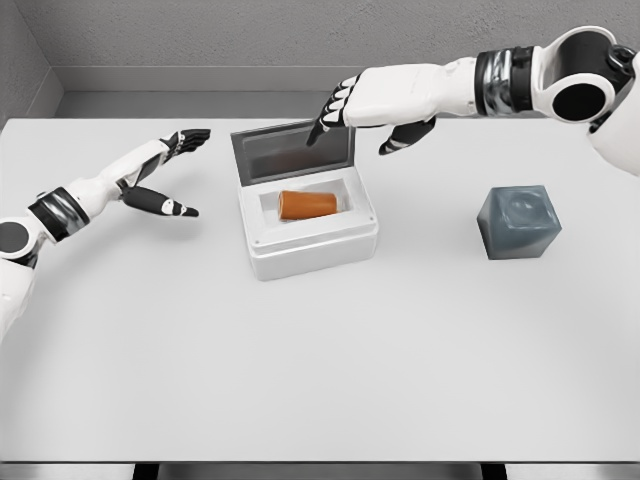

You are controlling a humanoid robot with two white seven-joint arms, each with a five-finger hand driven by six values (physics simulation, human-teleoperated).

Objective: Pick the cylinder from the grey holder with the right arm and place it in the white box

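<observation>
The orange cylinder (308, 205) lies on its side inside the white box (310, 245), so the placing step looks done and the release is the step in hand. The right hand (370, 115) hovers above the box's raised lid (293, 152), fingers spread and loose, gripping nothing. The grey holder (518, 222) sits well apart to the right, its top socket bare. The next move, by the look of it, calls for lifting that right hand up and away without clipping the lid. The left hand (165, 175) hangs over the table (320, 380) left of the box, fingers relaxed and holding nothing. The count: one cylinder, one box, one holder, two hands.
</observation>
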